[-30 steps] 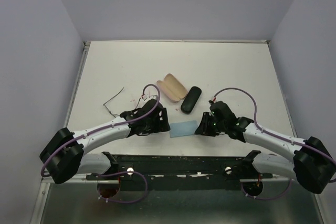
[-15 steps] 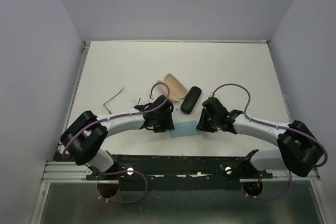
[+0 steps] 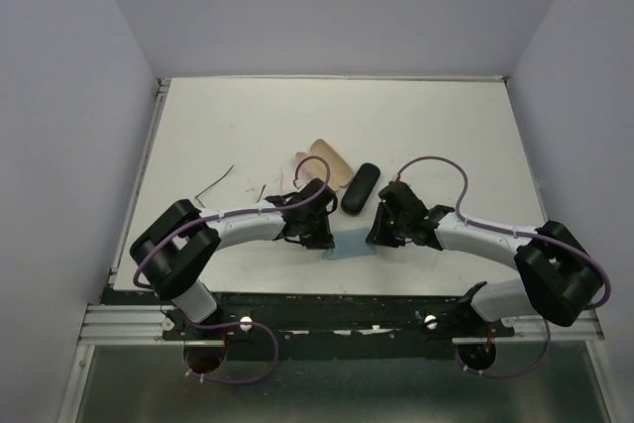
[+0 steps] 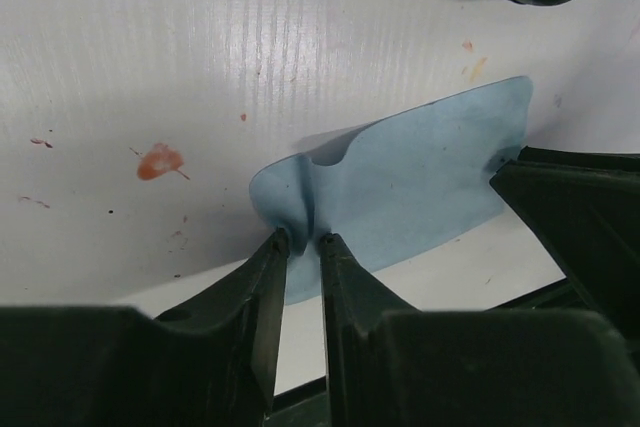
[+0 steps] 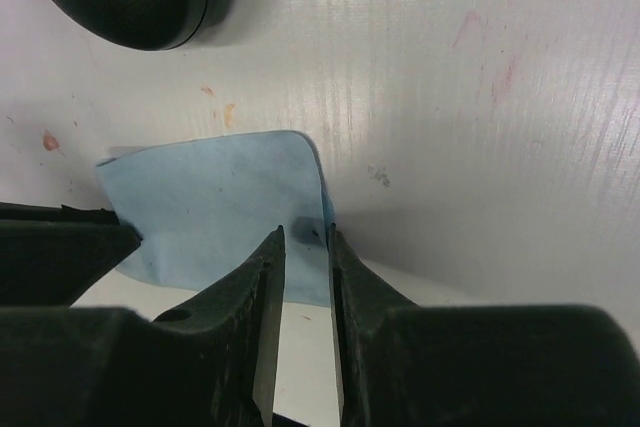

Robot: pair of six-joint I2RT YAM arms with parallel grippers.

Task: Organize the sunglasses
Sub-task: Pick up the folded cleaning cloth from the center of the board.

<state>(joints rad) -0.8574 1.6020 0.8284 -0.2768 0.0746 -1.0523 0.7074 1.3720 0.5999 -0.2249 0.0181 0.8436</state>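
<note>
Though near cloth (image 3: pixel 349 243), black case (image 3: pixel 361 187) closed.

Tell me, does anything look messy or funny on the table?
Yes. The thin light-blue cloth is puckered into a ridge where the left end effector pinches it, so it isn't lying flat; the right end effector pinches its other edge. A reddish-orange smear and small specks dirty the white table beside it.
</note>
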